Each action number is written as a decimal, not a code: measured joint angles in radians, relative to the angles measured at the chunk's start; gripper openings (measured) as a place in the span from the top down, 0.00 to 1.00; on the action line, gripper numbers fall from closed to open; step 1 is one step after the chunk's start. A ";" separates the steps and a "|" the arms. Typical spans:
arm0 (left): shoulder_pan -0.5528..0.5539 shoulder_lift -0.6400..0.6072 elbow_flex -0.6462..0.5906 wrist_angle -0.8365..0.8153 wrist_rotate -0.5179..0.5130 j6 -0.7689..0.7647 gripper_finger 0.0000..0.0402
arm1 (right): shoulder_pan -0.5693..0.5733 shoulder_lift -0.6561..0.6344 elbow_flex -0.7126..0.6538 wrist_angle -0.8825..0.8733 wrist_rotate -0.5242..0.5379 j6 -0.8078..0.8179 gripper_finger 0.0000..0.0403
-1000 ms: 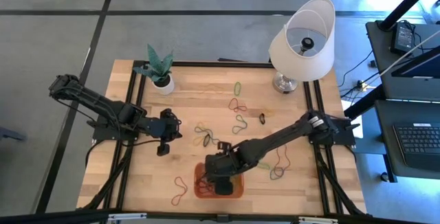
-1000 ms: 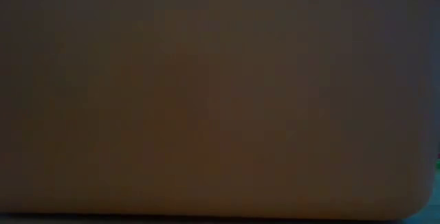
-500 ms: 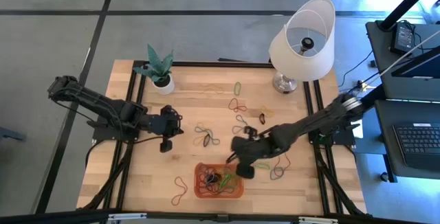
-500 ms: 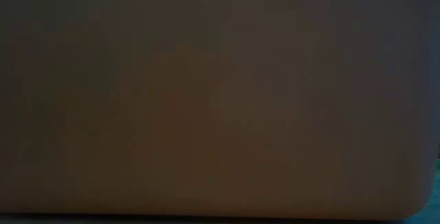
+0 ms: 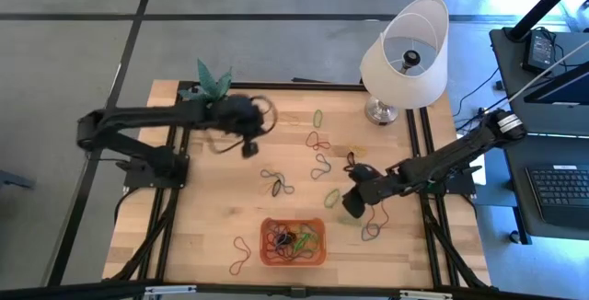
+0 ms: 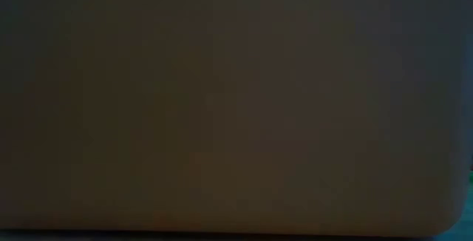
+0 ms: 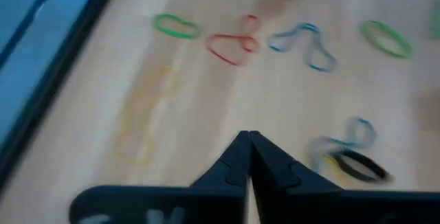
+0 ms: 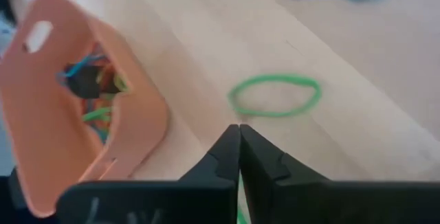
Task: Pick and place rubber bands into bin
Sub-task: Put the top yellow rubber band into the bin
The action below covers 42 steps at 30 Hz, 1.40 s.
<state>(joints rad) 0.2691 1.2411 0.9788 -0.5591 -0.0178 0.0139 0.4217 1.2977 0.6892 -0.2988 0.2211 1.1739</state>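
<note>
The right gripper (image 8: 238,136) has its two dark fingers pressed tight together with nothing between them. Its own camera shows this up close; from above, the right gripper (image 5: 353,203) is just a dark shape. A green rubber band (image 8: 274,95) lies flat on the wood just past the tips, not touching them. The bin (image 8: 48,107) sits off to one side, with a small heap of rubber bands (image 8: 95,86) inside.

From above, the bin (image 5: 294,259) is near the front edge of the table (image 5: 193,236), and the right gripper is close to its right corner. More rubber bands (image 5: 317,141) lie loose across the middle of the table.

The left gripper (image 7: 249,141) is pinched closed too, and empty. From above the left gripper (image 5: 248,144) hangs near the plant (image 5: 212,84). A lamp (image 5: 405,56) stands at the back right.

The low view is all dark and shows nothing.
</note>
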 joint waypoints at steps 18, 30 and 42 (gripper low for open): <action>0.327 0.565 0.344 -0.231 0.000 0.288 0.61 | 0.000 0.004 -0.021 0.071 0.020 0.132 0.98; 0.333 0.611 0.338 -0.175 -0.031 0.397 0.40 | -0.013 0.004 -0.021 0.073 0.074 0.131 0.98; 0.335 0.724 0.337 -0.179 -0.086 0.305 0.51 | -0.045 0.004 -0.021 0.105 0.075 0.130 0.99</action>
<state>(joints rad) 0.6041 1.9651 1.3155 -0.7380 -0.1034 0.3186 0.3763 1.3018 0.6685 -0.1943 0.2962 1.3038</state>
